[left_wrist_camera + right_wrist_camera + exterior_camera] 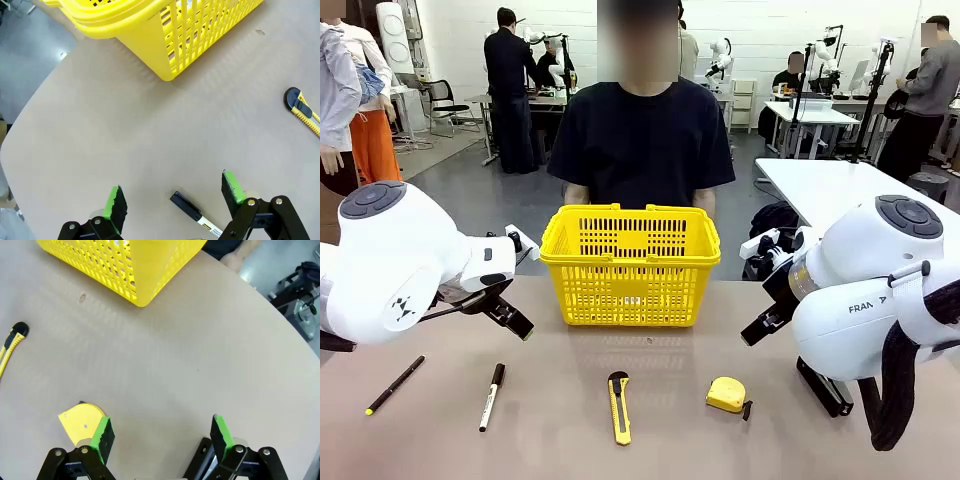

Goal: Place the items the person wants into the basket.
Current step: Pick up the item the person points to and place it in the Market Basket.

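The yellow lattice basket (630, 265) stands mid-table in front of the person (642, 135) in a black T-shirt. Along the near edge lie a thin black pen (395, 385), a black-and-white marker (492, 397) and a yellow-and-black utility knife (619, 407). My left gripper (520, 325) hangs open left of the basket, above the marker. In the left wrist view this gripper (174, 195) is empty, with the marker (195, 215) between its fingers on the table below, and the basket (165, 30) and knife (302, 107) beyond. My right gripper (161, 432) is open and empty, right of the basket (125, 265).
A small yellow tape measure (727, 394) lies right of the knife, and sits by one finger in the right wrist view (80, 422). A black stapler (823, 385) lies under the right arm. The person's hand (235, 257) rests at the far table edge.
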Motion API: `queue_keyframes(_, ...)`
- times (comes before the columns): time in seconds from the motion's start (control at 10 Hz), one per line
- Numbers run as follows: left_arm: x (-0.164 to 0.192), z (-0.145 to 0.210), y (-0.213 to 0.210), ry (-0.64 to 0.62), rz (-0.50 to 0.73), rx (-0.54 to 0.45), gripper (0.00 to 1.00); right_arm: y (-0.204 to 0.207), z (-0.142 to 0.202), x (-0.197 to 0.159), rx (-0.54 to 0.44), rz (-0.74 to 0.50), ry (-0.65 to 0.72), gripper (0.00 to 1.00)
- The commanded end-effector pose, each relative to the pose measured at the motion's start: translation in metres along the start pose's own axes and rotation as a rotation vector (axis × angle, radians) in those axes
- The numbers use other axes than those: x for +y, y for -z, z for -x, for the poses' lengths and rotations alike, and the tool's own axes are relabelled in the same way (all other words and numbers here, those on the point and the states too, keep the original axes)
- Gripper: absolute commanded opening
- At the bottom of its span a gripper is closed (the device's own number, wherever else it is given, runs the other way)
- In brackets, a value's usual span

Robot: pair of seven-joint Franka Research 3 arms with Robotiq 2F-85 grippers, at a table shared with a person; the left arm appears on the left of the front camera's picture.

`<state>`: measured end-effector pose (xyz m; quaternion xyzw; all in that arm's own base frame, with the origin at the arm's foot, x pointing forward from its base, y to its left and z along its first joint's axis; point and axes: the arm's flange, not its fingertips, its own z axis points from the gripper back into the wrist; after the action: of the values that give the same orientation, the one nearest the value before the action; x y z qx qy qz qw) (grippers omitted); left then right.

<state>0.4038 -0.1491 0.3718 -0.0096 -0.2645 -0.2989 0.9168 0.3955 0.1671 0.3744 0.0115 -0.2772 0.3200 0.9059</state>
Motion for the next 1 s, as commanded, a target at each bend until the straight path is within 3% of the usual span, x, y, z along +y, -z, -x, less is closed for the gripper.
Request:
queue_keyframes(0.0, -0.0001, 0.0000, 0.0000, 0.000, 0.000, 0.000, 1.00, 0.0000, 0.0000, 0.0001, 0.000, 0.000, 0.000, 1.00)
queue_keyframes(0.9, -0.0001, 0.0000, 0.0000, 0.000, 0.000, 0.000, 1.00, 0.0000, 0.0000, 0.0001, 0.000, 0.000, 0.000, 1.00)
